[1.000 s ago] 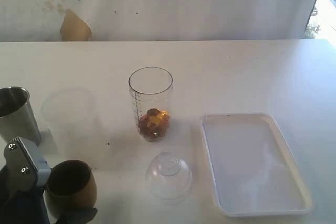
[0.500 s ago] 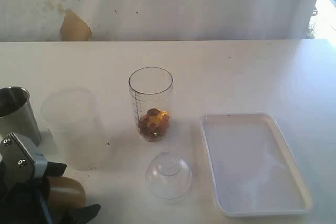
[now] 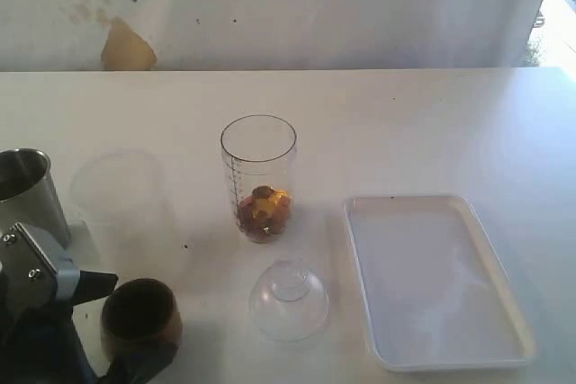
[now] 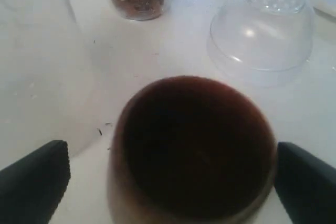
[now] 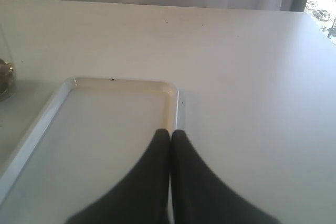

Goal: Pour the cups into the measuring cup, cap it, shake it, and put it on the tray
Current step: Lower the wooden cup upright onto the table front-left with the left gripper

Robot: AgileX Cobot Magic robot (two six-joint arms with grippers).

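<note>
The left tool [image 4: 170,153] stands wide apart on both sides of the wooden cup [image 3: 139,314]. The measuring cup [image 3: 258,168] stands mid-desk, with the cap [image 3: 288,301] near it and bare desk [image 3: 405,123] between them. The right tool [image 5: 170,136] is pressed together above the rim of the tray [image 5: 176,108].

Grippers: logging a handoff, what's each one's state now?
Left gripper: open, either side of the cup.
Right gripper: shut, empty.
</note>
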